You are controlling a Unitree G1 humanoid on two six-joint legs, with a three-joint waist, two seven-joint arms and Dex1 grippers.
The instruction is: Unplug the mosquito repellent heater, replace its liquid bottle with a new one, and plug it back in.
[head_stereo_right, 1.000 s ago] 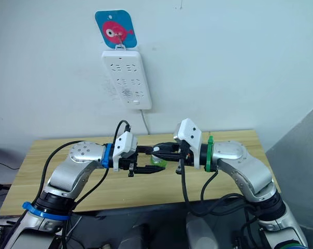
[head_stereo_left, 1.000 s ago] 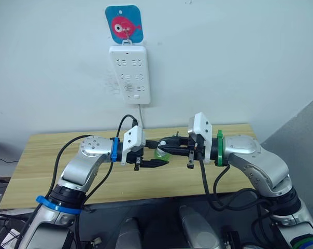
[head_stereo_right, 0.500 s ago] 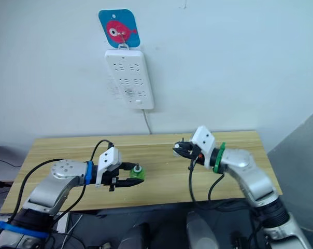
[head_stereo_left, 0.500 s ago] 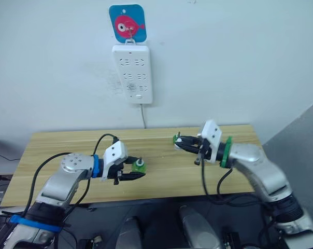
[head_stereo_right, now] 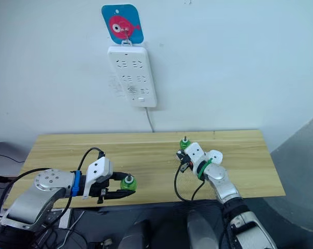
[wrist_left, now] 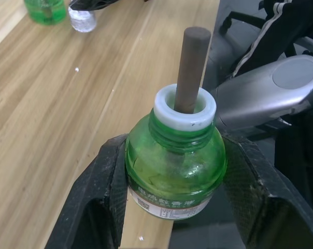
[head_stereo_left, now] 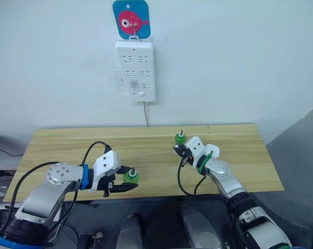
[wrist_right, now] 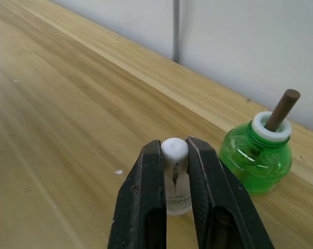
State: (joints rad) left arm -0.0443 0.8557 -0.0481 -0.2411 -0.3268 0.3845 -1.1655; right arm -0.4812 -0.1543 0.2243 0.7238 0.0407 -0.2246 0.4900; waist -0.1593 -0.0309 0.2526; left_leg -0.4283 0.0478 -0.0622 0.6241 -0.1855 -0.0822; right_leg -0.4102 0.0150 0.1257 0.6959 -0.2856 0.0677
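Left eye view shows the wooden bench (head_stereo_left: 68,142) below a white power strip (head_stereo_left: 136,71) hung on the wall. Near the bench's front edge, the left hand (head_stereo_left: 126,182) holds the new one (wrist_left: 174,166) clamped between both fingers, upright, its dark wick bare. Well apart from it, the right hand (wrist_right: 173,171) is closed narrowly on a small whitish cap (wrist_right: 175,156) standing on the bench. Just beyond that hand stands the liquid bottle (wrist_right: 257,155), upright, near the cap but apart from it.
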